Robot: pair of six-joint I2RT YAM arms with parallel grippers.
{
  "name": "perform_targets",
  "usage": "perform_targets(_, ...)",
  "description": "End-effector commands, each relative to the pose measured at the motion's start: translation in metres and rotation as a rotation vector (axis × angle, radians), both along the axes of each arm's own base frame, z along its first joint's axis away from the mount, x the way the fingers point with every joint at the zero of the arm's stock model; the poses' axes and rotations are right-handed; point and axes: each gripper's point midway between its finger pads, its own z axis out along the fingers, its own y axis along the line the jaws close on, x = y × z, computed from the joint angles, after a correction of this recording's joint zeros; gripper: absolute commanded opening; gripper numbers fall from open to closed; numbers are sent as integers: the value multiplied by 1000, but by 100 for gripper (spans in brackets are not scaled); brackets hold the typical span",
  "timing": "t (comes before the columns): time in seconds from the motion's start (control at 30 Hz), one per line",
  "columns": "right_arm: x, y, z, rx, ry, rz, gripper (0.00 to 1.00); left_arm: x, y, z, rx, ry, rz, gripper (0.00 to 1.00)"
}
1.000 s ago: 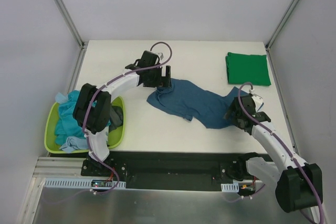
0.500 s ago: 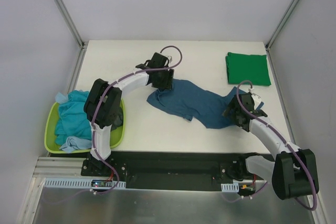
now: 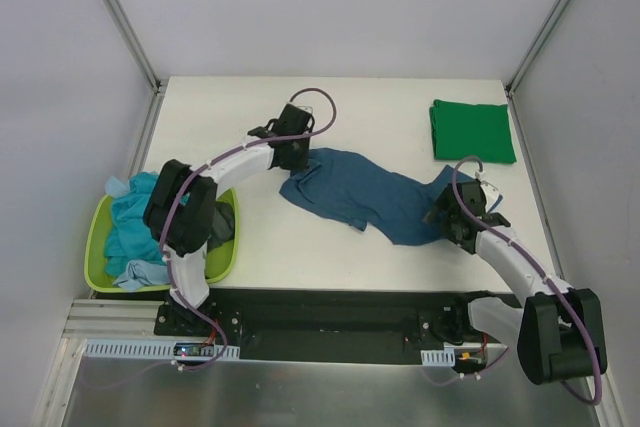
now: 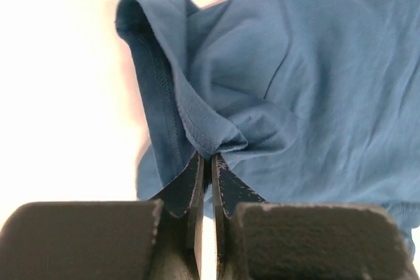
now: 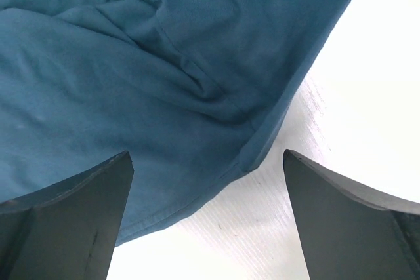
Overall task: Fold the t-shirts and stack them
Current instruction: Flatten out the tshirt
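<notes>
Blue tee (image 3: 365, 197): crumpled, lying mid-desk between the arms.
Handling: we judge it soft, light and limp, best taken at hems or corners.
Look: plain dark teal cotton, creased, seams showing.
Left fingers (image 4: 189, 191): pressed together, pinching a fold at its far left corner.
Right fingers (image 5: 72, 214): spread wide over its right edge, gripping nothing.
Green tee (image 3: 472, 131): folded, at the far right of the desk (image 3: 380, 107).

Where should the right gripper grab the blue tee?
Pinch the hem corner of the blue tee nearest the open right gripper, coming from above: it lies flat at the cloth's edge, with bare table beside it.
</notes>
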Motion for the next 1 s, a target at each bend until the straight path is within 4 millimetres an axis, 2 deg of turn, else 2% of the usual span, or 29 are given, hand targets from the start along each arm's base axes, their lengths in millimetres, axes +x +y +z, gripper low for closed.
perform_targets(0.0,4,3,10,40,-59,-23,99,-8,33,60,-17,-162,147,0)
perform_targets(0.23,1,2,6,43,-44,-27,97,-37,66,70,-86,-226,232,0)
perform_targets(0.43,10,12,-7,84,-29,-11,86,-48,72,69,-130,-227,227,0)
perform_targets(0.57,22,18,-16,99,-7,4,64,-44,70,73,-159,-227,213,0)
perform_targets(0.67,35,24,-17,111,-10,24,31,-37,68,84,-190,-238,208,0)
perform_targets(0.73,43,32,-6,137,-25,79,10,-32,70,93,-229,-243,208,0)
perform_targets(0.8,51,38,18,153,-74,116,1,-29,71,115,-291,-265,199,0)
perform_targets(0.87,55,40,53,157,-145,147,1,-27,75,142,-348,-312,197,0)
perform_targets(0.97,52,42,119,166,-305,200,1,-34,79,194,-407,-424,169,0)
